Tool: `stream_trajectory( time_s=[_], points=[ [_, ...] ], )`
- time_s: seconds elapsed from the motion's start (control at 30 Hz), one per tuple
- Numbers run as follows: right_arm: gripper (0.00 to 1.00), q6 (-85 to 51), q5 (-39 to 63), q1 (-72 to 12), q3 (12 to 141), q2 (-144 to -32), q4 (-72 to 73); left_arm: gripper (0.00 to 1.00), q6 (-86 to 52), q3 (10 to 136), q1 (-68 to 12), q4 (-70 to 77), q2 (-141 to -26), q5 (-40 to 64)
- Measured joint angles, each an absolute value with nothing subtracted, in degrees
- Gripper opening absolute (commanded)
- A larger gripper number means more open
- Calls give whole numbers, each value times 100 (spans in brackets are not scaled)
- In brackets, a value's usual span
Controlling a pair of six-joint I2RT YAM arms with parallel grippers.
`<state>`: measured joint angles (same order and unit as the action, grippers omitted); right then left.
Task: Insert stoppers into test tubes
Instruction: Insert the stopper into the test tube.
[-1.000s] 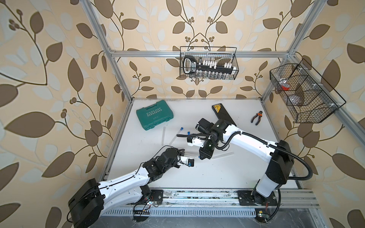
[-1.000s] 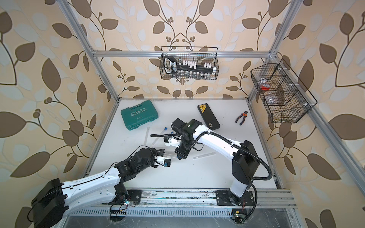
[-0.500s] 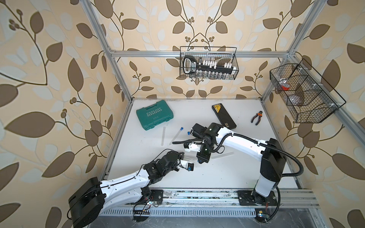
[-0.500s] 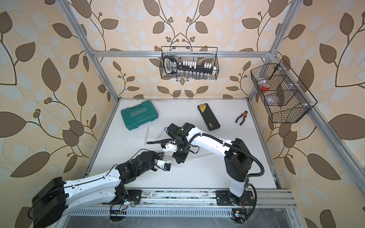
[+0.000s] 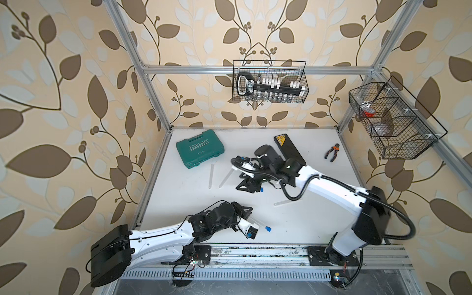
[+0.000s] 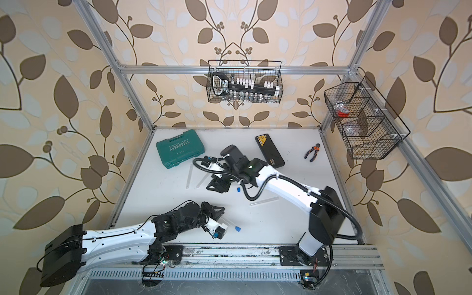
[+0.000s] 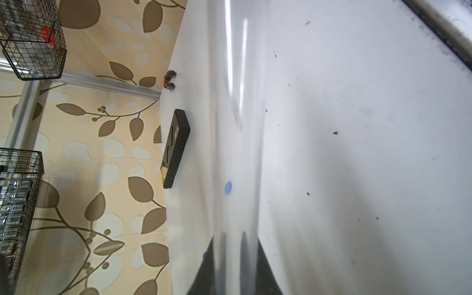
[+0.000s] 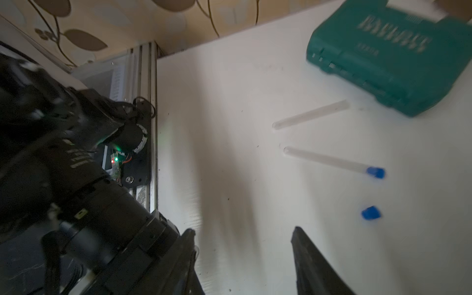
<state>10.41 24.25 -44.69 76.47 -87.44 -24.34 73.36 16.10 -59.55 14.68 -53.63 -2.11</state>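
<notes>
Low near the table's front, my left gripper (image 5: 248,215) is shut on a clear test tube (image 7: 236,153). A blue stopper (image 5: 268,228) plugs the tube's free end. In the left wrist view the dark jaws of the left gripper (image 7: 235,237) clamp the tube's blurred base. My right gripper (image 5: 249,187) hovers mid-table. In its wrist view the right gripper (image 8: 242,229) is open and empty. A loose stopper (image 5: 261,189) lies beside its fingers. Ahead of it lie an empty test tube (image 8: 310,115), a stoppered test tube (image 8: 327,159) and another loose stopper (image 8: 370,212). One more bare tube (image 5: 283,202) lies by the right forearm.
A green tool case (image 5: 200,148) sits at the back left. A black case (image 5: 290,150) and pliers (image 5: 331,152) lie at the back right. Wire baskets hang on the back wall (image 5: 269,81) and the right wall (image 5: 393,120). The arms' rail (image 5: 255,252) runs along the front edge.
My right gripper has let go of the stopper, opened and drawn back towards the far left. The left gripper has carried the stoppered tube right and towards the front edge.
</notes>
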Motion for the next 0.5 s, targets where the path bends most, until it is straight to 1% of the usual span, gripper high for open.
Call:
stream_trajectory(
  time_s=[0.07, 0.13, 0.17, 0.3, 0.37, 0.43, 0.5],
  points=[
    [63, 801, 2355, -4104, 7347, -8009, -2206, 0, 7295, 1610, -5948, 1527, -5376, -178],
    [60, 469, 2259, -3793, 7124, -7430, -2097, 0, 7076, 1627, -5889, 1605, -5417, -132],
    [58, 202, 2202, -3629, 6993, -7137, -2056, 0, 6864, 1662, -5837, 1634, -5446, -75],
    [56, -1190, 2141, -2965, 6497, -6307, -2049, 0, 5448, 2034, -5498, 1820, -5542, 263],
    [56, -2134, 2373, -2486, 6331, -6049, -2084, 0, 4486, 2233, -5349, 2174, -5618, 440],
    [59, -2980, 2808, -2117, 6191, -5948, -2016, 0, 3647, 2342, -5275, 2574, -5725, 554],
    [63, -3789, 3332, -1957, 6029, -5933, -1872, 0, 2849, 2383, -5260, 2991, -5865, 611]
  ],
)
